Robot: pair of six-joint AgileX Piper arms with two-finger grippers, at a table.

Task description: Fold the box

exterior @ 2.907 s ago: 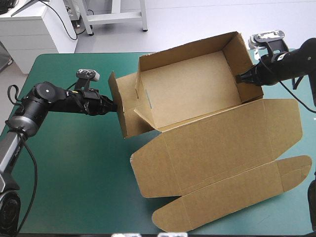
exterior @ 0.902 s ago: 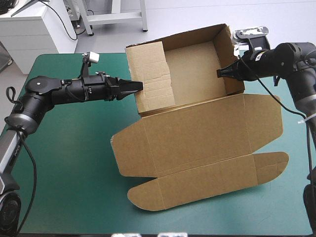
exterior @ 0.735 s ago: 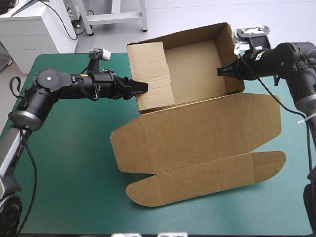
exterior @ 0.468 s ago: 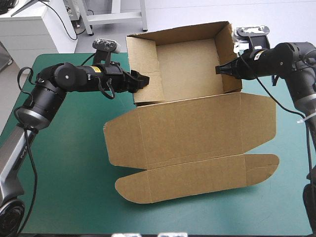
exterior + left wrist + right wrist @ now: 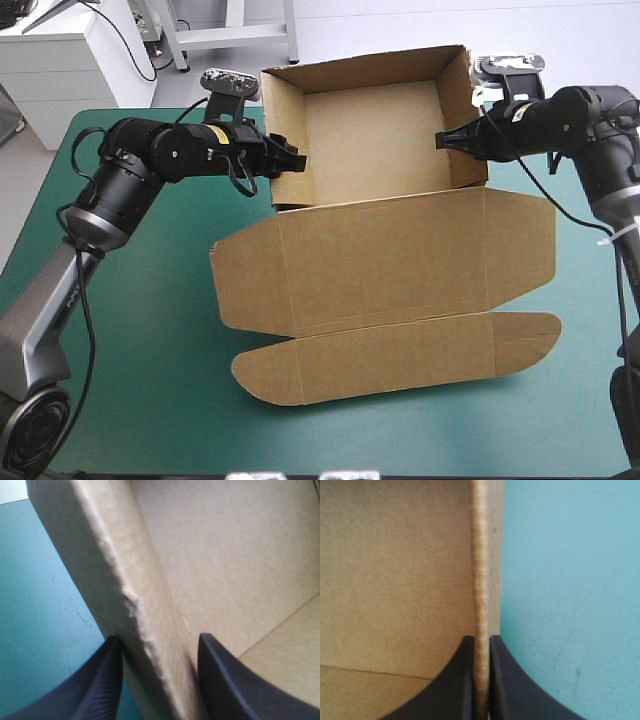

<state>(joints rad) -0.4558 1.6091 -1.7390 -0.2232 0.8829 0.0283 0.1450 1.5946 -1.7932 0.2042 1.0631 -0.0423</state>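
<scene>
Left jaws newly astride one box (image 5: 370, 150)

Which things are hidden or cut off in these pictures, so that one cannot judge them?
High view: how the left gripper and the right gripper sit on the box's walls is too small to tell.
Left wrist view: the wall runs out of the picture at both ends; the lid is out of view.
Right wrist view: the fingers cover the wall's faces where they grip it.

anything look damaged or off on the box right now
One thing: the top edge of the box wall between the left gripper fingers has a rough, frayed nick. The lid hangs at a slant from the raised box; nothing else stands out.
</scene>
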